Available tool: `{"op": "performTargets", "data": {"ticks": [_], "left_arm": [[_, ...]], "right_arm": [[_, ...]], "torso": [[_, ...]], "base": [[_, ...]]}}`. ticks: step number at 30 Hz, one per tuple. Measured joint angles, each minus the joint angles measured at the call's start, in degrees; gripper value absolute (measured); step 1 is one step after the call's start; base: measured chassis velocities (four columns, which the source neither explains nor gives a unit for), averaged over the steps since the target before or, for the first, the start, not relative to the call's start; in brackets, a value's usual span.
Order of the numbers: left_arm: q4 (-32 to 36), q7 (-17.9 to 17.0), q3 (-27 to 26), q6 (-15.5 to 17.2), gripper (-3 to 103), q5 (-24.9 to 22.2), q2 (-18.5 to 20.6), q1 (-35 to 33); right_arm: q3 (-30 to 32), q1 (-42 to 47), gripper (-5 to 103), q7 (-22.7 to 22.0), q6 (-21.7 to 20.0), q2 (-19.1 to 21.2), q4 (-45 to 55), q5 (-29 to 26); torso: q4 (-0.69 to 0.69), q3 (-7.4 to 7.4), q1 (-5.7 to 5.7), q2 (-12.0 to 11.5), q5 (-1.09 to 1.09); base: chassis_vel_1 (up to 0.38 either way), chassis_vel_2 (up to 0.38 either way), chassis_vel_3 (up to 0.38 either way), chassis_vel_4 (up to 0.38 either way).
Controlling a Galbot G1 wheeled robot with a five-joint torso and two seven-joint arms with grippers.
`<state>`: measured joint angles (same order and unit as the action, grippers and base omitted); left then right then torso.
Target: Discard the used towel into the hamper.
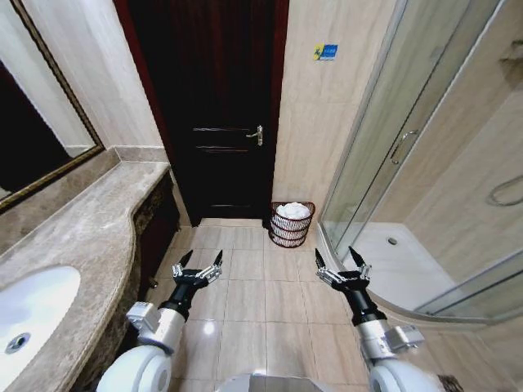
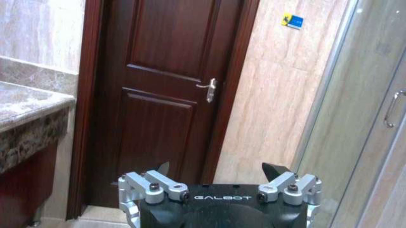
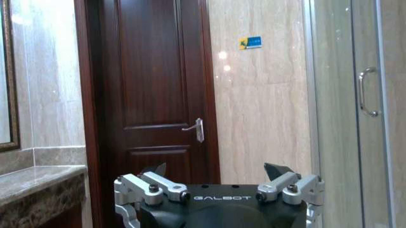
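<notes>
Ahead of both spread, empty grippers, left [image 1: 199,265] and right [image 1: 341,263], the hamper [image 1: 292,224] already holds a white towel [image 1: 293,211]; judgement: withdraw without nudging it.

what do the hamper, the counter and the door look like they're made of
The hamper looks like dark reddish-brown wire: openwork sides with horizontal ribs, something white heaped inside. The counter appears to be polished marble or similar stone, mottled beige with a soft sheen. The door seems dark varnished wood with raised panels, possibly veneer; its lever handle looks like brushed metal.
</notes>
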<state>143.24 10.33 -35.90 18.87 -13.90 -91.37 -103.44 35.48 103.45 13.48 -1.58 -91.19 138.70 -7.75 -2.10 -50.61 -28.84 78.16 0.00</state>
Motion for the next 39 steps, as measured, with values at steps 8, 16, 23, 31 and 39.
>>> {"op": "performTargets", "data": {"ticks": [8,16,23,31,39], "left_arm": [[0.0,0.0,0.0,0.0,99,0.0,0.0,0.0],[0.0,0.0,0.0,0.0,99,0.0,0.0,0.0],[0.0,0.0,0.0,0.0,99,0.0,0.0,0.0],[0.0,0.0,0.0,0.0,99,0.0,0.0,0.0],[0.0,0.0,0.0,0.0,99,0.0,0.0,0.0]], "right_arm": [[0.0,0.0,100,0.0,0.0,0.0,0.0,0.0],[0.0,0.0,100,0.0,0.0,0.0,0.0,0.0],[0.0,0.0,100,0.0,0.0,0.0,0.0,0.0],[0.0,0.0,100,0.0,0.0,0.0,0.0,0.0],[0.0,0.0,100,0.0,0.0,0.0,0.0,0.0]], "torso": [[0.0,0.0,0.02,0.0,-0.01],[0.0,0.0,0.0,0.0,0.0],[0.0,0.0,-0.01,0.0,-0.01],[0.0,0.01,0.03,0.0,0.0],[0.0,0.0,-0.01,0.0,0.0]], "base": [[0.096,-0.075,-0.093,0.085],[0.021,-0.016,-0.014,0.025],[0.027,-0.025,-0.031,0.031],[0.05,-0.056,-0.056,0.047],[0.0,0.0,0.0,0.0]]}}
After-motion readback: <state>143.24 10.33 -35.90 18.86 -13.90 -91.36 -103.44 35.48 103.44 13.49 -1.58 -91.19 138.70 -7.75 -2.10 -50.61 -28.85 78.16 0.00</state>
